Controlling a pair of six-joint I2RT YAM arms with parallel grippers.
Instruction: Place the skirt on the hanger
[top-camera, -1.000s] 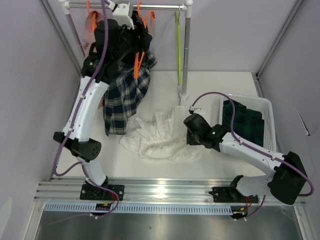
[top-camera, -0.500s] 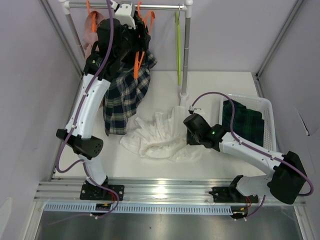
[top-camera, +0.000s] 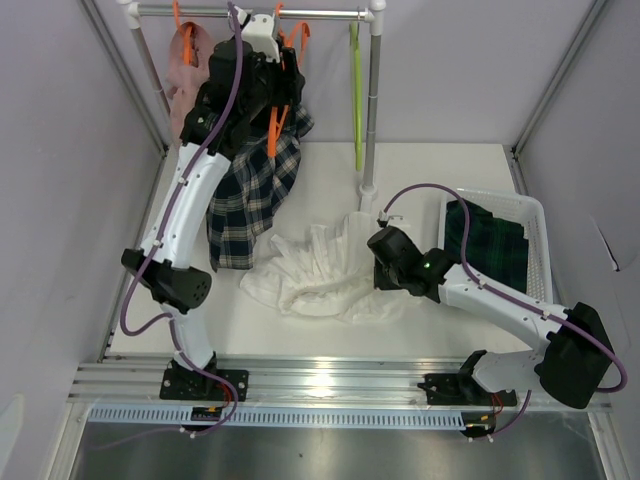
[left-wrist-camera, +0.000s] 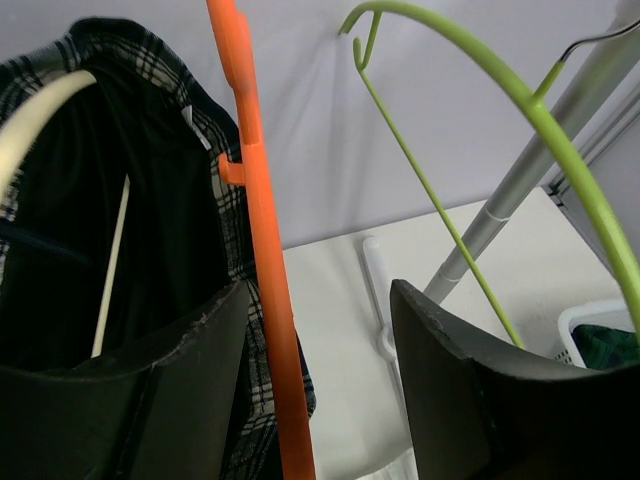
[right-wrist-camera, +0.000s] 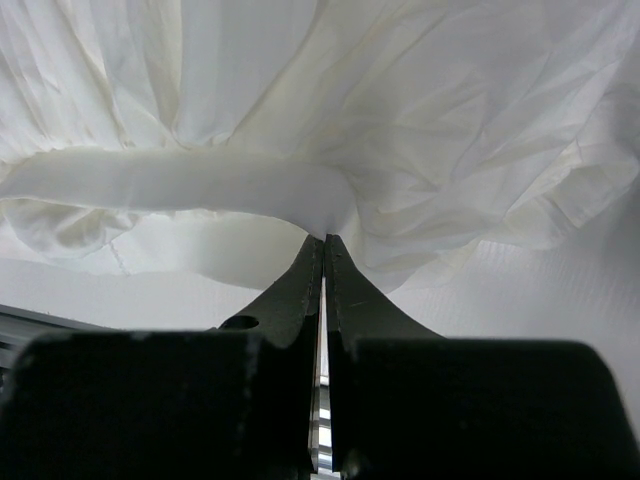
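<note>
At the rail (top-camera: 325, 13), your left gripper (left-wrist-camera: 320, 300) gapes wide around an orange hanger (left-wrist-camera: 268, 330)
Lower down, your right gripper (right-wrist-camera: 324, 238) is shut, tips against the white garment (right-wrist-camera: 400, 100)

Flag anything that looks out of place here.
A white ruffled garment lies crumpled in a heap on the table rather than hanging. The green tartan skirt sits bunched in the white basket, while the lime hanger hangs bare on the rail.

Right gripper (right-wrist-camera: 324, 238), jaws pressed together, tips touching white ruffled garment (right-wrist-camera: 400, 100)
</note>
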